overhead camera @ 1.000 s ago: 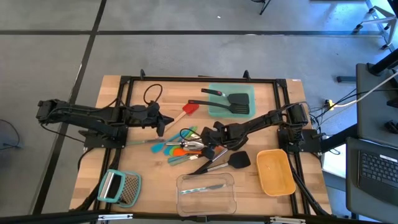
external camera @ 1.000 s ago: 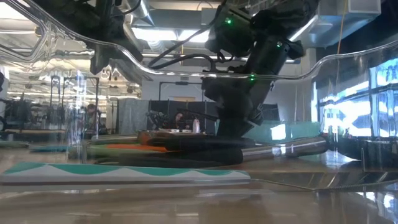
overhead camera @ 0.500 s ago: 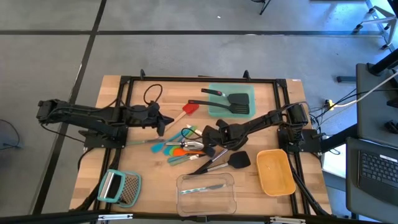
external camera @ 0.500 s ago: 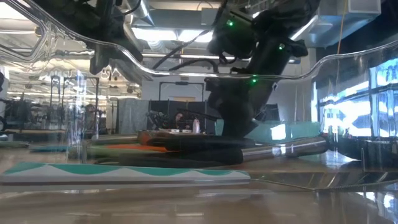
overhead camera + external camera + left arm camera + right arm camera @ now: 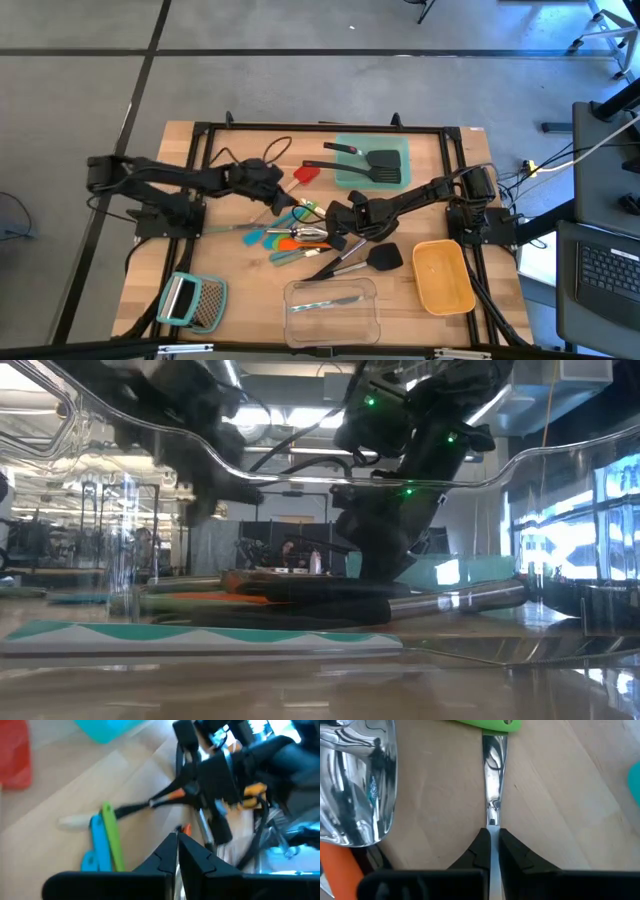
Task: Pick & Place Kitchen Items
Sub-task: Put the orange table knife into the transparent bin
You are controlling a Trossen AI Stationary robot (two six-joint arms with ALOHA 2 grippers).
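The kitchen items lie in a pile (image 5: 295, 236) at the table's middle: teal, green and orange slim tools, a silver spoon (image 5: 355, 780) and black spatulas (image 5: 362, 260). A red spatula (image 5: 305, 175) lies farther back. My right gripper (image 5: 334, 223) is down in the pile, shut on a slim steel shaft (image 5: 492, 775) that runs to a green part (image 5: 492, 724). My left gripper (image 5: 177, 838) hovers shut and empty over the pile's far left side (image 5: 288, 204), above a green tool (image 5: 112, 837) and a blue tool (image 5: 97, 845). My right gripper pinches the steel shaft's near end (image 5: 492, 822) between its two fingertips. The fingers slant steeply down from the table's right and lie along the shaft. The shaft runs straight ahead to the green part, low over the wood; whether it is clear of the table I cannot tell.
A teal container (image 5: 345, 178) at the back holds a black spatula (image 5: 378, 165). A yellow container (image 5: 443, 275) stands at the near right and a clear container (image 5: 332, 310) at the near middle. A grater with a teal handle (image 5: 192, 300) lies at the near left.
My left gripper has swung from the table's left side toward the pile at the middle and dropped lower, tipping downward; its fingers stay shut. The utensils have not moved.
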